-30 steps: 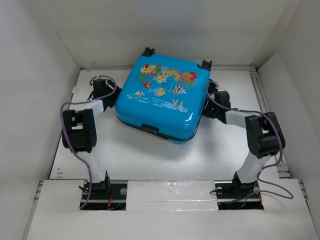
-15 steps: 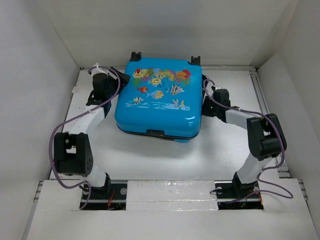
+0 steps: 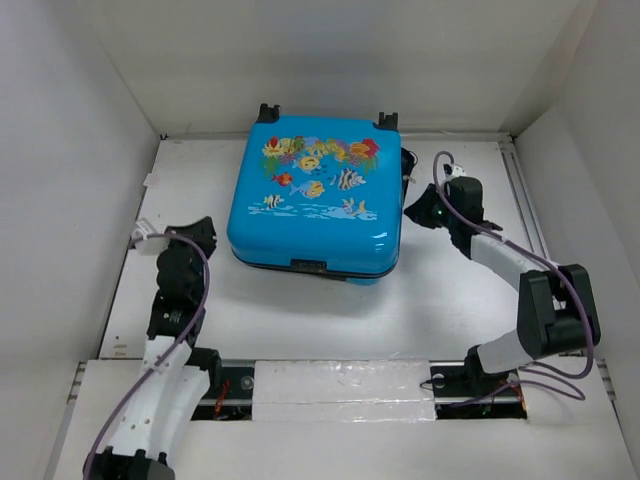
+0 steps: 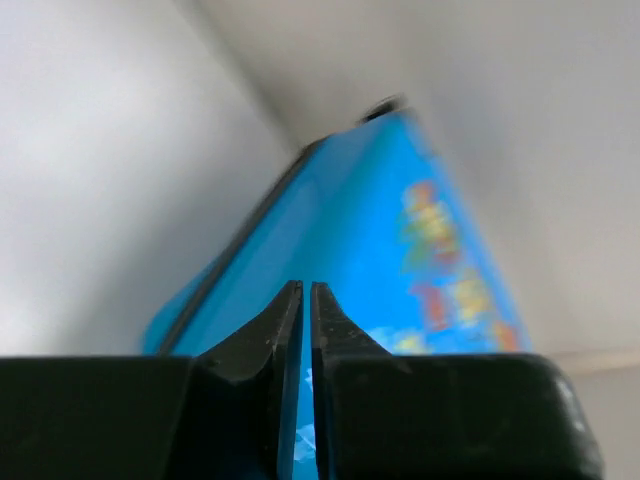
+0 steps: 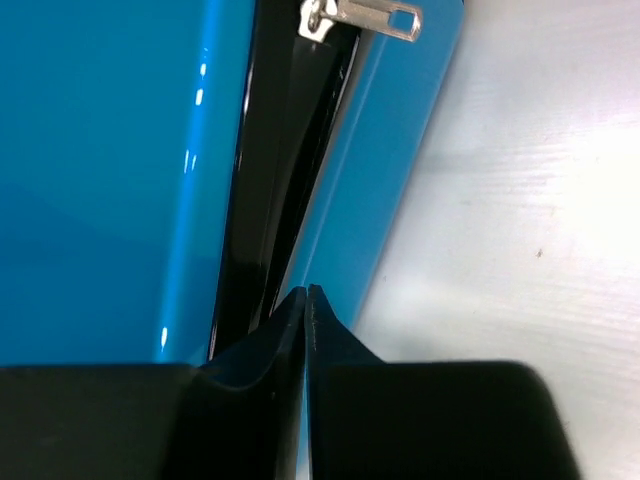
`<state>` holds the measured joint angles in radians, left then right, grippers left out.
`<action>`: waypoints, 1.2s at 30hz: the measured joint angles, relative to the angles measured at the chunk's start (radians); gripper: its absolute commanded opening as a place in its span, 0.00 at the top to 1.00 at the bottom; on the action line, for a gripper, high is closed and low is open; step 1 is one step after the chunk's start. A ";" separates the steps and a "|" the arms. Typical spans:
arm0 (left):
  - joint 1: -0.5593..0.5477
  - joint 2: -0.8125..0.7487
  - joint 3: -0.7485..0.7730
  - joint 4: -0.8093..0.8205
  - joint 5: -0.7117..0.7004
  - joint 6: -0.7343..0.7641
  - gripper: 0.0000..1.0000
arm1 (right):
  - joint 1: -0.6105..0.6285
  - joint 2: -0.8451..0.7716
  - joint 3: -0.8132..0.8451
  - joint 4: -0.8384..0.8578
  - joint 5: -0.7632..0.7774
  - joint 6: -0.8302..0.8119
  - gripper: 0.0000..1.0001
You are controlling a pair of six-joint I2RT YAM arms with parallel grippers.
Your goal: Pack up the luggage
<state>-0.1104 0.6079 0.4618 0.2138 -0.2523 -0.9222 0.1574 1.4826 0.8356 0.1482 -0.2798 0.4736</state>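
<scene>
The luggage [image 3: 315,195] lies closed on the white table, its fish-and-coral face up and its black wheels [image 3: 268,112] toward the back wall. My left gripper [image 3: 200,233] is shut and empty, off the case's near-left corner with a gap between them. The left wrist view shows the blurred blue luggage [image 4: 400,250] beyond the shut left gripper [image 4: 305,286]. My right gripper [image 3: 412,212] is shut at the case's right side. In the right wrist view, the right gripper [image 5: 306,290] points at the black seam of the luggage [image 5: 110,150], below a silver zipper pull [image 5: 360,17], holding nothing.
White walls close in the table [image 3: 300,310] on the left, back and right. A metal rail [image 3: 525,200] runs along the right edge. Purple cables loop off both arms. A raised white ledge [image 3: 340,385] spans the near edge between the arm bases.
The luggage has turned from skewed to square with the back wall. My left arm has pulled back from its left side toward the near edge. My right gripper stays at the right side.
</scene>
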 measured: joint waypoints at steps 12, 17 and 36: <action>0.000 -0.011 -0.332 -0.148 0.158 -0.094 1.00 | 0.001 -0.062 -0.066 0.018 0.002 0.025 0.96; -0.005 0.264 -0.273 0.028 0.274 -0.093 1.00 | 0.004 -0.062 -0.066 0.034 -0.010 0.028 0.96; 0.001 0.306 -0.158 0.103 0.277 -0.068 0.95 | 0.028 -0.175 -0.216 0.102 -0.063 0.040 0.96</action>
<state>-0.1097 0.9142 0.3042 0.3168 0.0242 -0.9897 0.1852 1.3079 0.6193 0.2501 -0.3428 0.5133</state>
